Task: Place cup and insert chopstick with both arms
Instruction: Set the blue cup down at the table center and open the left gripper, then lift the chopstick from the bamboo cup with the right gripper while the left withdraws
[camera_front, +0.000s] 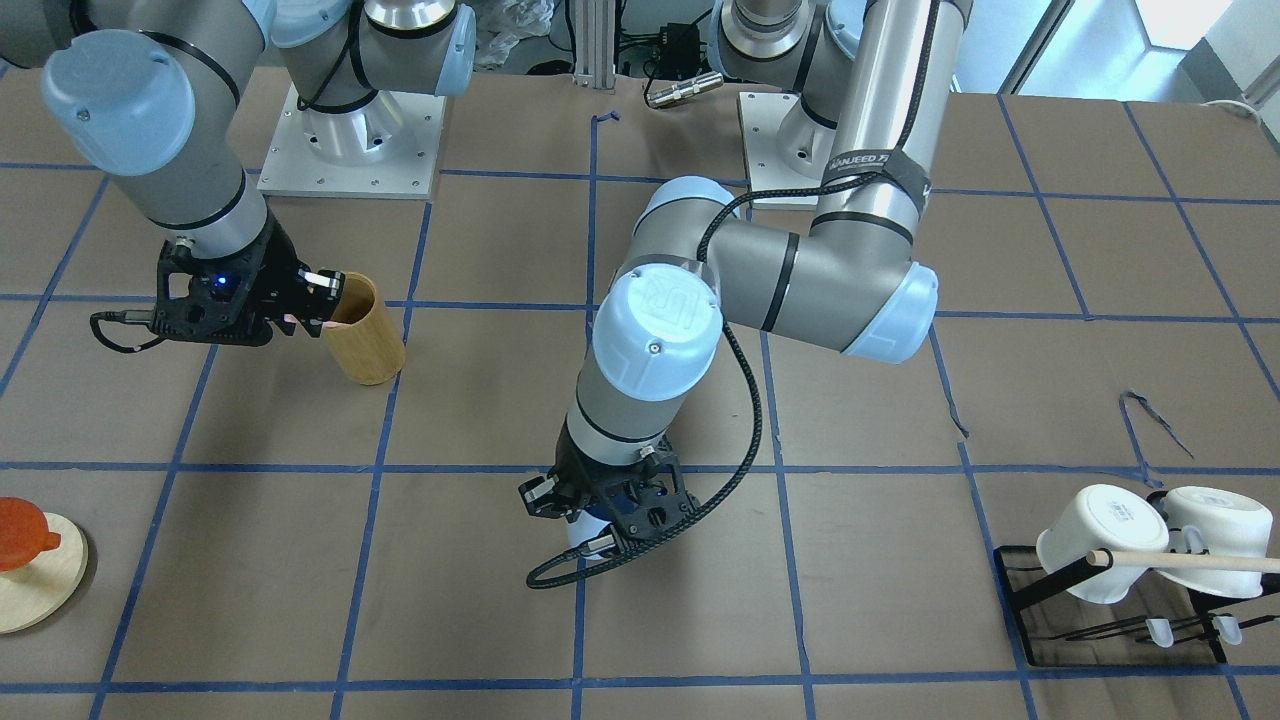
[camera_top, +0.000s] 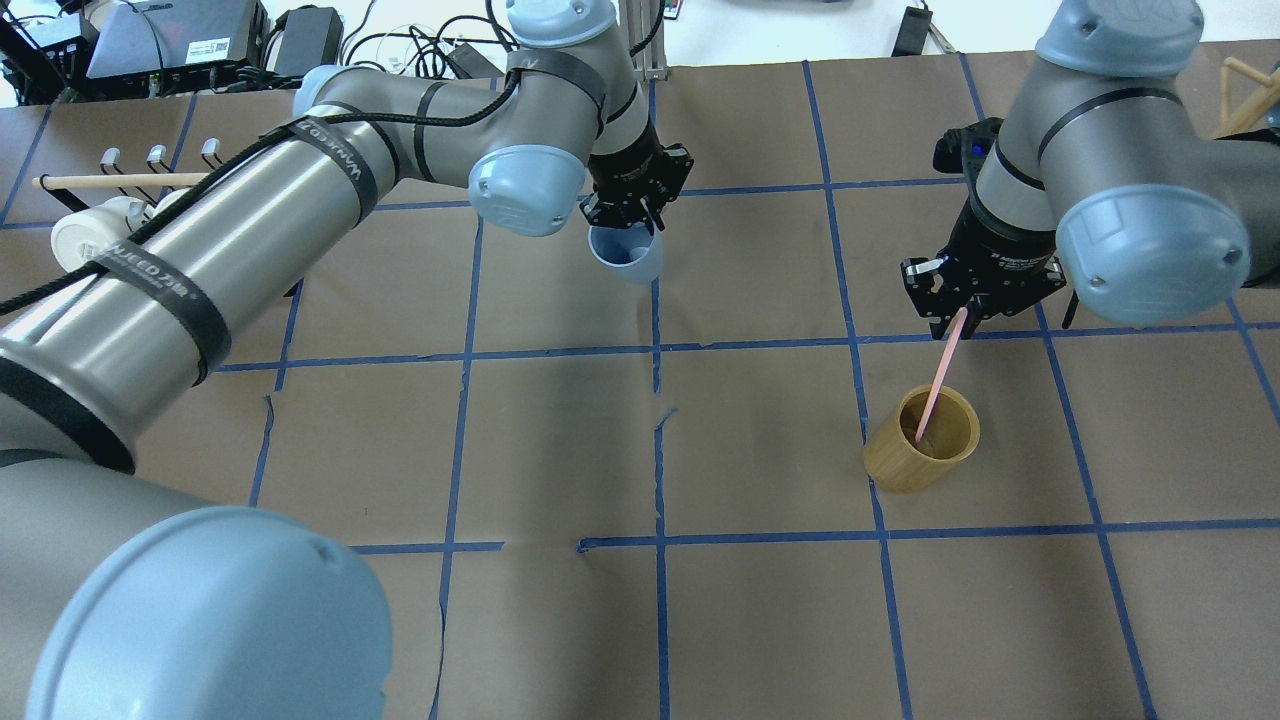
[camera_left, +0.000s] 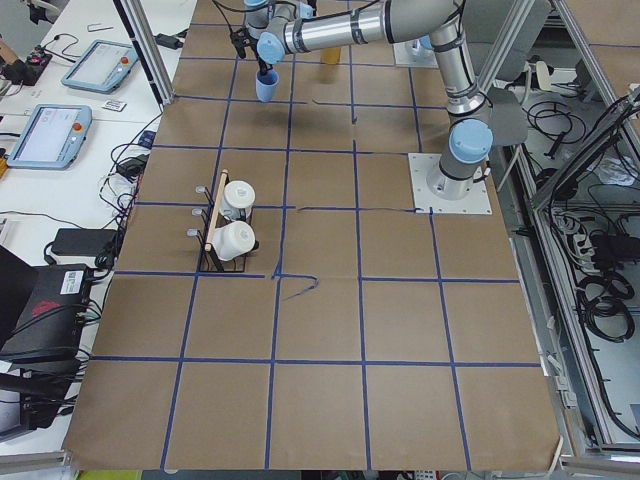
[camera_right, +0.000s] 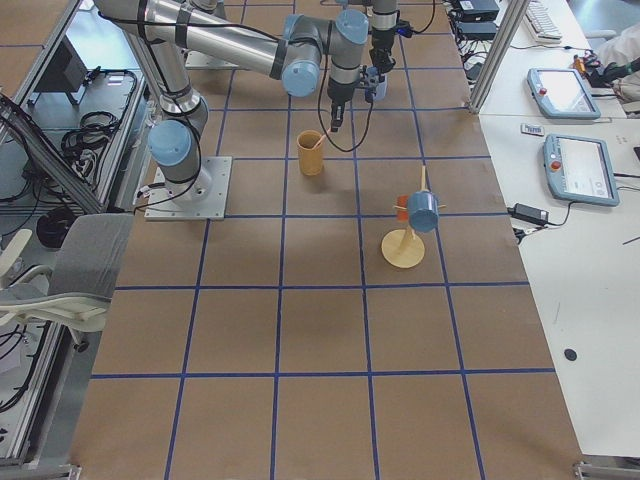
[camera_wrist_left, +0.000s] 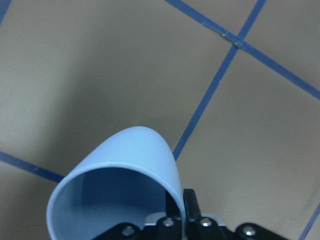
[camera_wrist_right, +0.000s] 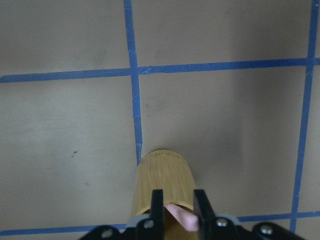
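Note:
My left gripper (camera_top: 634, 207) is shut on the rim of the pale blue cup (camera_top: 626, 252) and holds it tilted near the table's far middle. In the left wrist view the cup (camera_wrist_left: 125, 165) fills the lower frame, its wall pinched between the fingers (camera_wrist_left: 190, 207). My right gripper (camera_top: 962, 318) is closing on the top of a thin pink chopstick (camera_top: 939, 385). The stick's lower end slants down into the tan bamboo cylinder (camera_top: 921, 438). The right wrist view shows the pink stick (camera_wrist_right: 181, 218) between the fingers, with the cylinder (camera_wrist_right: 162, 182) below.
A black rack (camera_front: 1040, 590) with two white mugs (camera_front: 1100, 540) and a wooden rod stands at the robot's far left. A round wooden stand (camera_front: 35, 585) with an orange piece stands at its far right. Blue tape lines grid the brown table.

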